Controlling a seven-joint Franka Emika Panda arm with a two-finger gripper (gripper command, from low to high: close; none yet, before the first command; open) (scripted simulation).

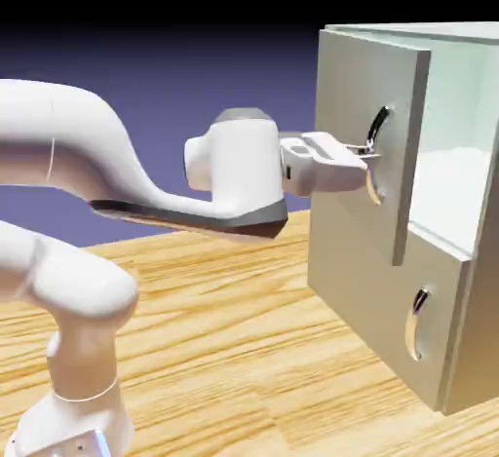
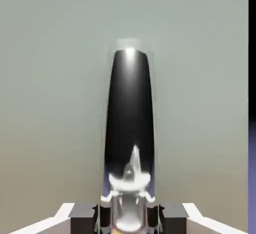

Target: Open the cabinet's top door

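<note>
The top door of the cabinet is partly open.
The cabinet (image 1: 385,294) is boxy and grey-beige, standing at the exterior view's right; its inside is pale greenish white. The top door (image 1: 351,85) is flat, upright, taller than the lower panel, with one curved chrome handle.

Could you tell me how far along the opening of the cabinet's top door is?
Looks done: the fingers are closed on the curved chrome handle. In hand: the top door stands partly open, the pale interior showing past its edge. Left: probably swinging it wider.
</note>
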